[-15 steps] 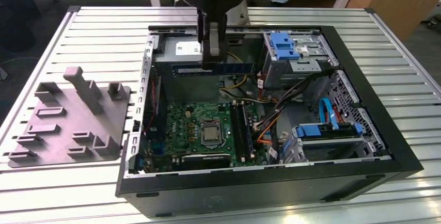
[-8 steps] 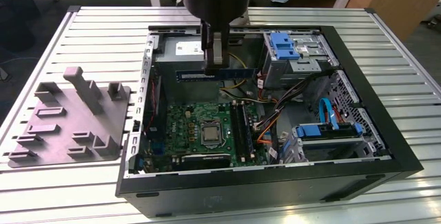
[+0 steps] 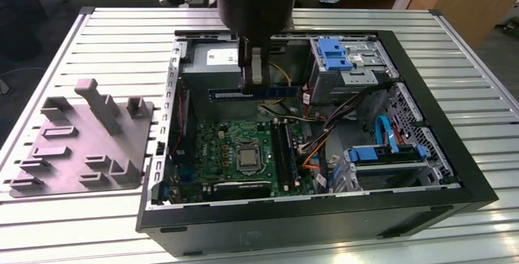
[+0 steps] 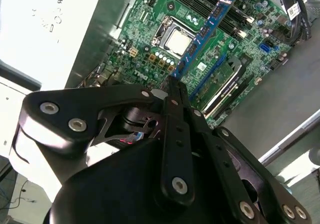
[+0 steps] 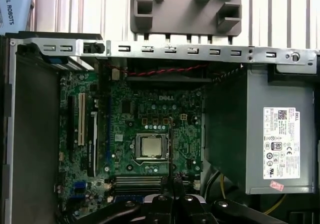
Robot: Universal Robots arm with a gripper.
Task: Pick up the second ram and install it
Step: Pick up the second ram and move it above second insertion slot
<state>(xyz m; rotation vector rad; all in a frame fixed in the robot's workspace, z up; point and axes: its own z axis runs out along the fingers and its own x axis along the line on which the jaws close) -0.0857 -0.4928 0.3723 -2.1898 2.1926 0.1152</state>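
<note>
Hand [image 3: 253,84] w/ second ram [image 3: 278,91] above mobo [image 3: 219,145]

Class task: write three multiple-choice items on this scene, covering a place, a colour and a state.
1. Where is the grey tray? A in the jaws; B on the table beside the computer case; C inside that case.
2. The memory stick is: A red; B yellow; C blue.
3. The jaws are: A shut on the memory stick; B open; C shut on a cable.
Key: B, it lies at the exterior view's left of the case; C, its board is blue; A, they pinch it above the motherboard.
</note>
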